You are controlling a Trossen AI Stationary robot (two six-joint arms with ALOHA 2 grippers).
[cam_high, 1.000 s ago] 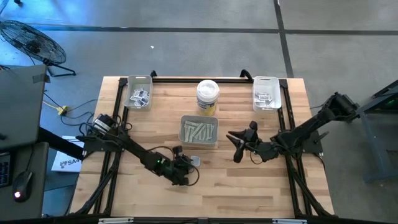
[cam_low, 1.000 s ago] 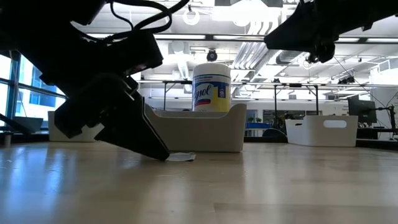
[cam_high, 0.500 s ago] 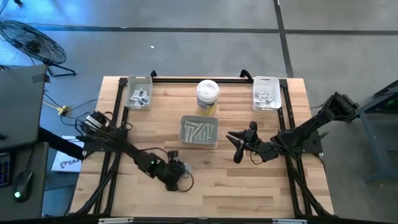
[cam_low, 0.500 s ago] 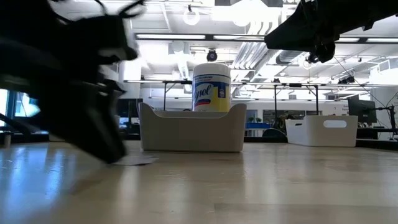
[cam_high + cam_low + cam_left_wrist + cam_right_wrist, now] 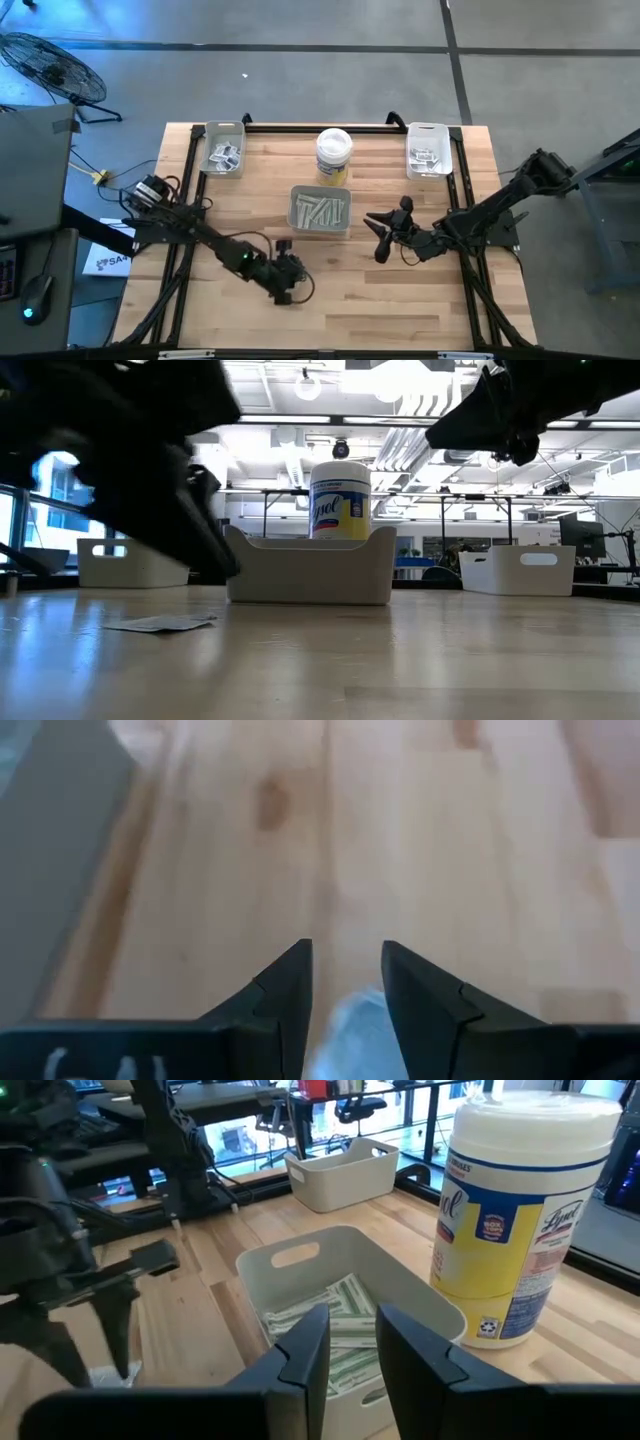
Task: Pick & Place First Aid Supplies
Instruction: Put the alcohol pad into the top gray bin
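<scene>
Left gripper [image 5: 287,283] hangs low over packet [image 5: 160,624].

Both arms are black. Just below the left claw [image 5: 345,982] lies a pale bluish-white packet [image 5: 350,1035] on the light wooden table [image 5: 420,850], whose boards show brown knots. Ahead of the right claw [image 5: 350,1342] a light grey tray [image 5: 400,1275] holds green-and-white printed strips [image 5: 335,1315]; beside it stands a white tub [image 5: 520,1210] with a yellow, blue-lettered label.

Left end effector low, right one raised, both slightly parted.
</scene>
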